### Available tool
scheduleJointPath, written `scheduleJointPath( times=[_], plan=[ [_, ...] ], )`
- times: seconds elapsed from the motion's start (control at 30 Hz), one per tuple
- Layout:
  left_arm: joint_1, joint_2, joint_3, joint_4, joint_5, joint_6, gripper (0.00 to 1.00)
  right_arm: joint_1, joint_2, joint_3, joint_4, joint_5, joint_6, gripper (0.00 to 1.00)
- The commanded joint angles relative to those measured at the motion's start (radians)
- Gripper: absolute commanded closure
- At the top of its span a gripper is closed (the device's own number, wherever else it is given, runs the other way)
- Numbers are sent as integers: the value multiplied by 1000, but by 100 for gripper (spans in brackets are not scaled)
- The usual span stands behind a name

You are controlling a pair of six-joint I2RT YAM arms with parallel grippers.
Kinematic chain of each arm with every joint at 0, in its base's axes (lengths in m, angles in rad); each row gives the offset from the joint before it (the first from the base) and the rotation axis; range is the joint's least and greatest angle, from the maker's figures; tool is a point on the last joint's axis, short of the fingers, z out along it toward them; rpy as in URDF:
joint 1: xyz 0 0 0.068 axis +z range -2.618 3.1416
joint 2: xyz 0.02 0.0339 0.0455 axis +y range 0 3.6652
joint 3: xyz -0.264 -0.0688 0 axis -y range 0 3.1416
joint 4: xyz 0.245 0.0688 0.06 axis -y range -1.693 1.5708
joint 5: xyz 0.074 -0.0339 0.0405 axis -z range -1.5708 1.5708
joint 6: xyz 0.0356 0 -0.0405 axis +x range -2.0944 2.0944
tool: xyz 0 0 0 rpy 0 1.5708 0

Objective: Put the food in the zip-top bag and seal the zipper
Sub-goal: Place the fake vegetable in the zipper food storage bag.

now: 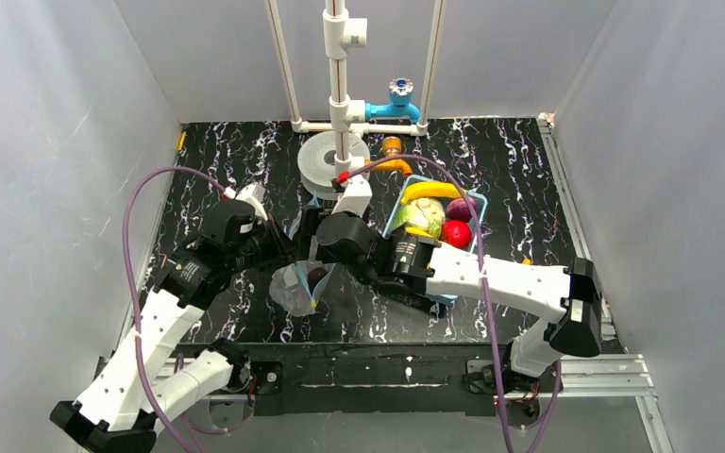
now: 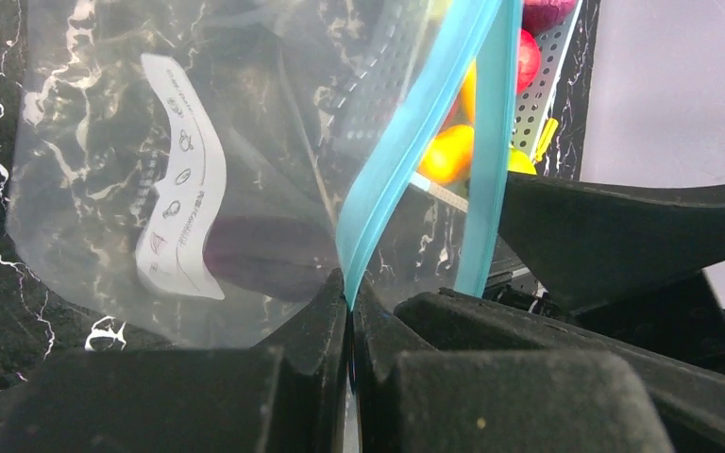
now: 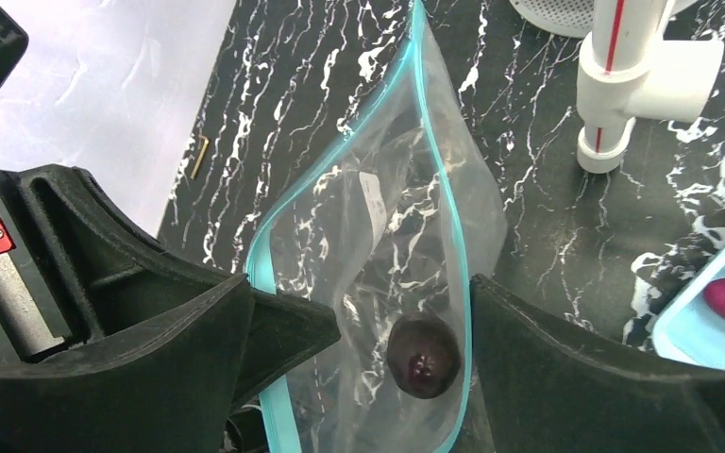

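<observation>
1. Found the left tool (image 2: 351, 304) pinched shut on the zipper (image 2: 406, 160), holding one lip of the zip-top bag (image 3: 378, 217) up and its mouth open above the counter (image 1: 519, 160).
2. Judged that hold thin: gripped the slick blue strip only, so likely to slip under any tug or knock and let the mouth fall shut or fold over.
3. Spotted one dark purple piece of food (image 3: 423, 354) low inside the bag, seen through the clear film just beside the white label patch (image 2: 181, 179).
4. Found the right tool (image 3: 404, 311) spread wide and empty, poised over the bag mouth directly above that piece; made out no contact with the film.
5. Judged the way out risky: fingers set close on either side of the blue rim, so able to snag a lip, drag the bag out of the left tool, or tip the piece back out.
6. Counted the rest of the food further right in the light-blue basket (image 1: 477, 196): yellow banana (image 1: 431, 190), pale cabbage (image 1: 423, 217), red apple (image 1: 456, 233), a purple piece (image 1: 460, 209). Only one piece bagged yet.
7. Judged the task early, with several loads left to add weight to a one-point hold. Noted the zipper unsealed, and hard to run closed cleanly if crumpled.
</observation>
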Motion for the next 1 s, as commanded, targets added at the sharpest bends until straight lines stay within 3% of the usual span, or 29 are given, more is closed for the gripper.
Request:
scheduleJointPath(
  times=[0.0, 0.23, 0.63, 0.97],
  plan=[
    [-2, -27, -17, 20, 19, 12, 100, -11, -1, 98, -80, -22, -86, 10],
    [-2, -64, -37, 20, -2, 39, 100, -11, -48, 81, -114, -69, -267, 9],
    [-3, -94, -69, 38, -14, 94, 100, -14, -116, -43, -166, -158, -213, 10],
    [-2, -44, -28, -35, -75, 234, 100, -71, -366, -227, -86, -82, -300, 8]
  ],
)
